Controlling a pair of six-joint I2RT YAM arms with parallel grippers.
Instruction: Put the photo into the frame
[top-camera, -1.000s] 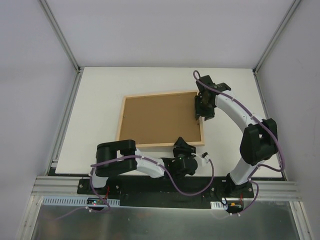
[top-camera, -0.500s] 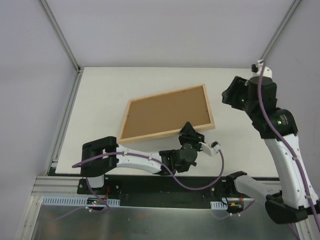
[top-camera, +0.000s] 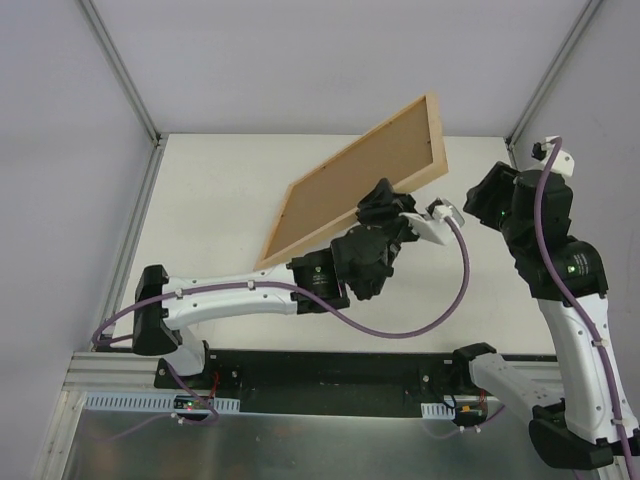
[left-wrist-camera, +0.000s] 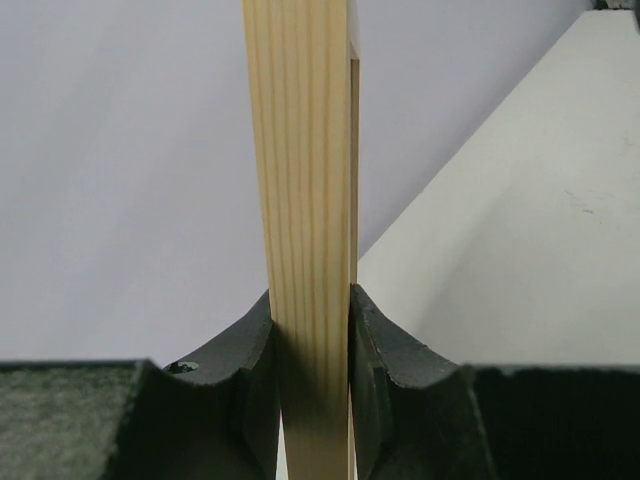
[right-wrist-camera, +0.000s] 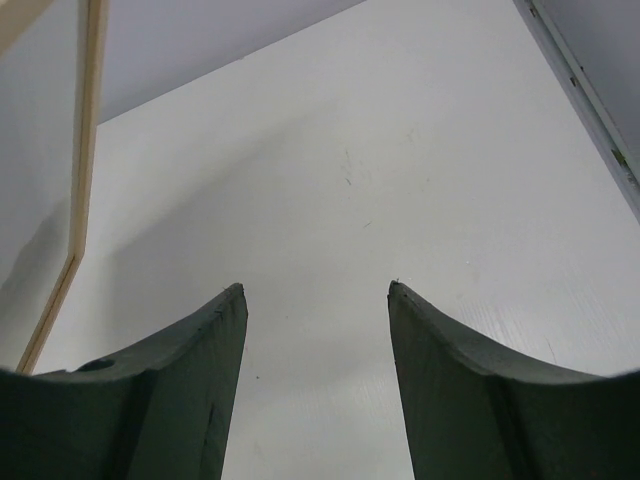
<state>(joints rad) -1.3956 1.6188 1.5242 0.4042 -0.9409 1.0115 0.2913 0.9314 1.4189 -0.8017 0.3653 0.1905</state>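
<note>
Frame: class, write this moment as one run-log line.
left gripper: shut on frame | frame: tilted steeply | right gripper: open, empty

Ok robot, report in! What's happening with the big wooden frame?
Left gripper shut on the frame edge; frame tilted up steeply, brown back showing. Right gripper open, empty, clear of it. Photo not in sight; nothing blocking.

Pretty sure it's a robotics lab cell: plain walls (top-camera: 300, 60), aluminium strut (top-camera: 120, 70) upper left, white table (top-camera: 210, 200), robot arms (top-camera: 230, 297) bolted along the bottom rail (top-camera: 110, 372).
</note>
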